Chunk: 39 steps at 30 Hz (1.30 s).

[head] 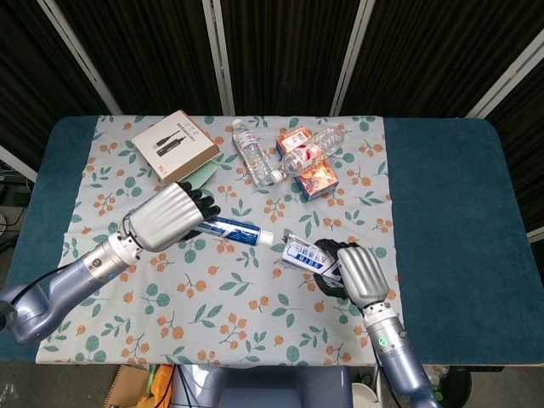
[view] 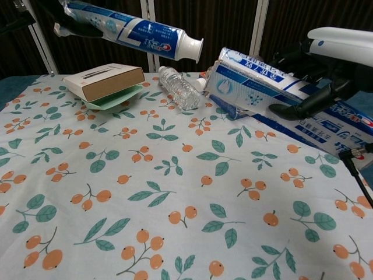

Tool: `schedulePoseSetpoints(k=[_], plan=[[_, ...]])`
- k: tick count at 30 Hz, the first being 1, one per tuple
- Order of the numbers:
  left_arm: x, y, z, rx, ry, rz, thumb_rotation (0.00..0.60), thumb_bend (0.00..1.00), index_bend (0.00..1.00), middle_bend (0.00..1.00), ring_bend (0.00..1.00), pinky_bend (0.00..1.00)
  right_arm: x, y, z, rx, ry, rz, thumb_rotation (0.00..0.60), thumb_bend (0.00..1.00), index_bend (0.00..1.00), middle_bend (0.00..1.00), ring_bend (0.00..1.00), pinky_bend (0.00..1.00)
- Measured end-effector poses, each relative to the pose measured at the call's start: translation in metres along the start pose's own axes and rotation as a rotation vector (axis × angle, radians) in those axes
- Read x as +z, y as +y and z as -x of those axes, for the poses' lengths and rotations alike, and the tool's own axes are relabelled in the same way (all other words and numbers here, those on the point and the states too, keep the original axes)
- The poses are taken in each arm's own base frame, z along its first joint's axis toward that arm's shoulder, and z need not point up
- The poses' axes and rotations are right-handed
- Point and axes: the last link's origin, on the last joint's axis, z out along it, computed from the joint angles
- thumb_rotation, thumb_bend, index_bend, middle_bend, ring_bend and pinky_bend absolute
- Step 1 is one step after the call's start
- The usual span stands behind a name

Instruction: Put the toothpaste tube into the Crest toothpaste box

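We've got the toothpaste tube (view: 131, 30) gripped in the left hand (head: 167, 218), raised above mid-table, cap aimed at the Crest box (view: 274, 96). Right hand (head: 361, 274) clamps the box near the front edge, mouth tilted toward the cap for insertion.

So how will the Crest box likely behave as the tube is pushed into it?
The box looks like thin, empty card, so it is probably light and may dent under the right hand's grip. It is held off the cloth and tilted, so a push from the tube could swing or slip it unless the end flap is open, which I cannot tell.
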Motion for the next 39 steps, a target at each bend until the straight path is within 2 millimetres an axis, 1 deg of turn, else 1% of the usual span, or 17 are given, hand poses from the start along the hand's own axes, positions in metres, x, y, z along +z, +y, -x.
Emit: schedulePoseSetpoints(k=[5,14,19,23,27,30,35,39], plan=[[0.005,0.005,0.002,0.013,-0.005,0.01,0.6,0.46,0.73,0.77,0.68,0.73,-0.001,0.001,-0.002,0.001,-0.001,0.002,0.6,0.38,0.4,0.5,0.48,0.42],[0.019,0.015,0.003,0.016,0.0,0.021,0.6,0.46,0.73,0.77,0.68,0.73,-0.002,0.001,-0.008,0.013,0.005,-0.001,0.6,0.38,0.4,0.5,0.48,0.42],[0.031,0.023,0.003,-0.007,0.027,0.022,0.6,0.46,0.73,0.77,0.68,0.73,-0.004,0.0,-0.012,0.024,0.007,-0.006,0.6,0.38,0.4,0.5,0.48,0.42],[0.043,0.028,0.001,0.02,0.046,0.045,0.6,0.46,0.73,0.76,0.68,0.73,-0.007,0.001,-0.015,0.046,0.008,0.0,0.6,0.38,0.4,0.5,0.48,0.42],[0.056,0.035,-0.005,0.033,0.086,0.075,0.6,0.46,0.73,0.76,0.67,0.73,-0.01,0.003,-0.018,0.077,0.004,0.007,0.6,0.38,0.4,0.5,0.48,0.42],[0.062,0.038,-0.009,0.045,0.107,0.1,0.6,0.46,0.72,0.75,0.67,0.73,-0.013,0.003,-0.019,0.108,-0.002,0.012,0.6,0.38,0.4,0.5,0.48,0.43],[0.069,0.041,-0.013,0.1,0.134,0.16,0.6,0.45,0.7,0.72,0.65,0.72,-0.017,0.002,-0.022,0.21,-0.024,0.032,0.6,0.38,0.4,0.5,0.48,0.43],[0.077,0.044,-0.017,0.143,0.173,0.21,0.6,0.4,0.66,0.66,0.58,0.71,-0.019,0.0,-0.025,0.276,-0.03,0.038,0.6,0.38,0.4,0.5,0.48,0.43]])
